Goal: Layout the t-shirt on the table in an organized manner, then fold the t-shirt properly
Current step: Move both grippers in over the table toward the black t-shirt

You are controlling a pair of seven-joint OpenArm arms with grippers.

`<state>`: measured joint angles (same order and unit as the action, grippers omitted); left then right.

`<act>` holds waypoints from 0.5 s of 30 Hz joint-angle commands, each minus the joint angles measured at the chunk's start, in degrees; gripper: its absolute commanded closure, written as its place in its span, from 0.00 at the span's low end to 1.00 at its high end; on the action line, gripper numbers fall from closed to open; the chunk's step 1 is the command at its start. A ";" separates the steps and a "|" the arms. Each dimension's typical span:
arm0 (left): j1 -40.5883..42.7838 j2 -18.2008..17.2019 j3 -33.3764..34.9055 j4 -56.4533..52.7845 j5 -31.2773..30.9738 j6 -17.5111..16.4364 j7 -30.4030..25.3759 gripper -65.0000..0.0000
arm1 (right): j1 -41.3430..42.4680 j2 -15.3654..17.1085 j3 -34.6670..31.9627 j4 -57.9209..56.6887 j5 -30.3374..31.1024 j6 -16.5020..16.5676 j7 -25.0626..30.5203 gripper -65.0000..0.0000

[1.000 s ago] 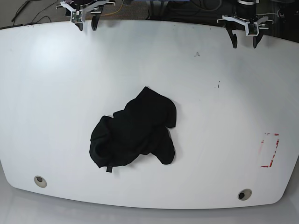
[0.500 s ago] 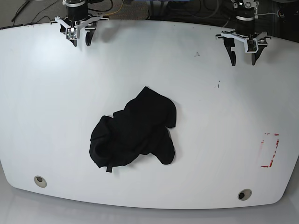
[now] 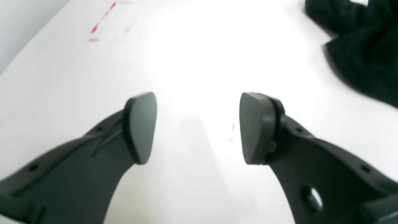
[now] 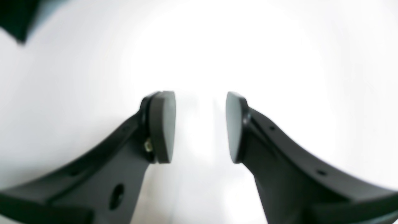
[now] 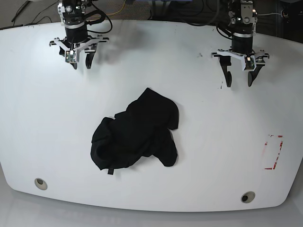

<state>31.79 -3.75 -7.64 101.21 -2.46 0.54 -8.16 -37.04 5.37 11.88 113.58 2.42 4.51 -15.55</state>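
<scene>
Left gripper [image 5: 239, 76] fingers spread wide; right gripper [image 5: 81, 63] fingers narrower, empty.

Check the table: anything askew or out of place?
The t-shirt lies crumpled in a heap mid-table, not spread out or folded. Both claws, left and right, hang open and empty above bare tabletop. Nothing looks spilled or damaged.

Wrist views crop the t-shirt [image 3: 357, 46] at frame edges.

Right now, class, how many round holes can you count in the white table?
2: one hole near the front edge at the base view's left, the other near the front edge at its right. The crumpled shirt might hide more.
</scene>
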 commanded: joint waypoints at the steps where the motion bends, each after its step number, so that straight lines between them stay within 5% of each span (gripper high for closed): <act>1: -1.07 -0.25 0.83 0.90 0.04 0.21 -1.46 0.40 | 2.00 0.22 0.12 1.01 0.18 -0.25 -0.32 0.60; 9: -5.55 -0.25 2.85 0.81 -0.13 -0.05 -1.46 0.40 | 8.77 0.04 -0.14 1.01 0.27 -0.16 -4.10 0.60; 15: -8.98 -0.25 3.02 0.37 -0.05 -5.85 -0.76 0.40 | 15.10 -1.45 -0.14 0.75 1.67 2.12 -8.40 0.60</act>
<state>23.97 -3.79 -4.64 101.01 -2.48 -3.75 -8.10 -24.16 4.75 11.62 113.51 2.42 5.06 -23.70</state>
